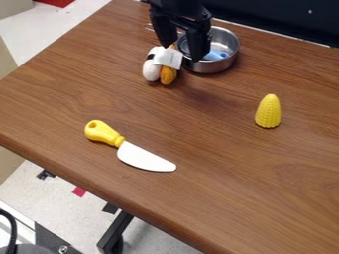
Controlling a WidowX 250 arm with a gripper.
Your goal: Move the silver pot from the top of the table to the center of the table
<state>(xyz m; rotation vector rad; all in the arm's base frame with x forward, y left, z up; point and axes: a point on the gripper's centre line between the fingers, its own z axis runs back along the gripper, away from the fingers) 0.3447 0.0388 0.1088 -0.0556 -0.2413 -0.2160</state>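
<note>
The silver pot stands upright near the top edge of the brown wooden table, with a small blue object inside it. Above the pot's left side hangs the black gripper, coming in from the top edge of the view. Its two fingers point down and stand apart, one left of the pot and one in front of its left rim. Part of that rim is hidden behind the gripper; whether a finger touches the pot I cannot tell.
A white and orange plush item with a tag lies just left of the pot. Yellow toy corn stands on the right side. A toy knife with a yellow handle lies toward the table's lower left edge.
</note>
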